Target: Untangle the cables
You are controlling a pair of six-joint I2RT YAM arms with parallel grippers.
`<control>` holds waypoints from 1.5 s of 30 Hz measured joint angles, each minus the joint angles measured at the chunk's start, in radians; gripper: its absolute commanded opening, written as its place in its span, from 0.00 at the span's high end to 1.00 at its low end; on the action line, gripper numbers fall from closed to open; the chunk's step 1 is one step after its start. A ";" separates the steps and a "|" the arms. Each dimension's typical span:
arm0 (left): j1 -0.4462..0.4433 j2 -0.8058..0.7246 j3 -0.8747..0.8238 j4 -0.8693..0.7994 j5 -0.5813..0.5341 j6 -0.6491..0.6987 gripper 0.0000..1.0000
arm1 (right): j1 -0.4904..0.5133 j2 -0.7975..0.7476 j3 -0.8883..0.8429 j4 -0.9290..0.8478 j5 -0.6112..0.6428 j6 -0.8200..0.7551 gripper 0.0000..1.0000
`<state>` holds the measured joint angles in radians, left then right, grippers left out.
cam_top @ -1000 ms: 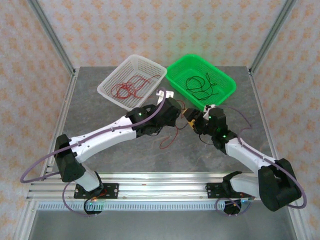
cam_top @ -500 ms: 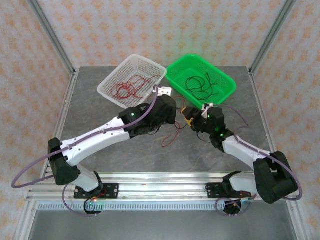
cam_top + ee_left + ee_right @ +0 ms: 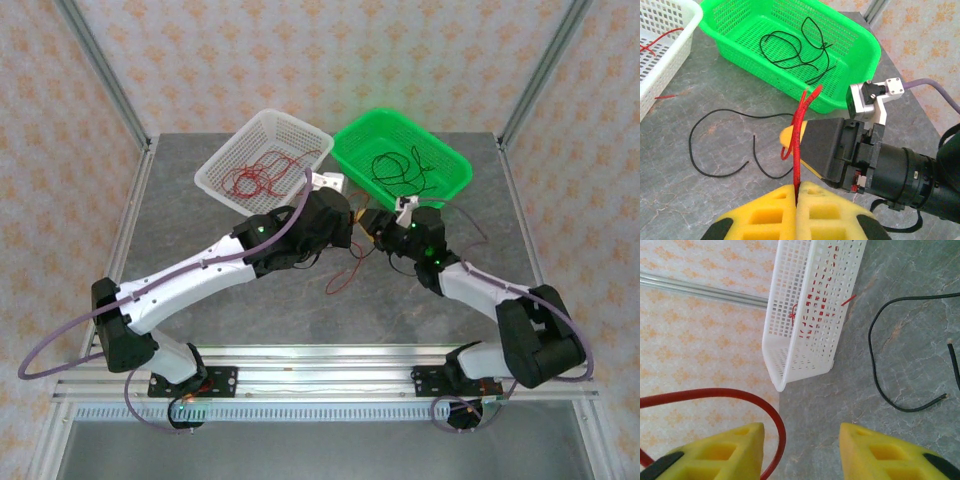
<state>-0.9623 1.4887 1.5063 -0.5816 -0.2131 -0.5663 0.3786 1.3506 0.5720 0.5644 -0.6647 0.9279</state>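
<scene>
The grey marbled counter (image 3: 180, 220) carried a white basket (image 3: 228, 147) at eleven o'clock and a green basket (image 3: 440, 142) at one o'clock, their near corners close together. Thin black wires (image 3: 690, 145) curled loose on it just before the green basket, and a red wire (image 3: 338, 283) trailed near the centre.

red cable (image 3: 799, 130) lower end hidden between yellow fingers (image 3: 765, 215), white basket (image 3: 790, 340) cut off at top edge

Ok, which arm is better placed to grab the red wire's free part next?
Probably right. The left gripper is shut on the red wire, holding it upright; the right gripper is open right beside it, the wire curving past one finger.
</scene>
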 measured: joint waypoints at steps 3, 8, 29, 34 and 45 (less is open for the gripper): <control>0.000 -0.002 0.004 0.000 0.001 0.000 1.00 | 0.000 0.032 0.006 0.005 -0.005 -0.018 0.60; 0.000 -0.002 0.034 -0.001 0.005 0.001 1.00 | 0.000 0.102 0.018 0.005 -0.006 -0.050 0.61; 0.000 -0.009 0.166 -0.044 0.003 0.036 1.00 | 0.000 0.214 0.016 -0.013 0.039 -0.129 0.71; 0.000 -0.009 0.203 -0.063 -0.008 0.050 1.00 | 0.000 0.214 0.003 -0.018 0.050 -0.145 0.77; 0.000 -0.010 0.325 -0.103 -0.090 0.098 1.00 | 0.000 0.229 -0.041 -0.026 0.063 -0.157 0.78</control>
<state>-0.9627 1.4792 1.8313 -0.6842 -0.3031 -0.4686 0.3786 1.5799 0.5308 0.5385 -0.6014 0.7712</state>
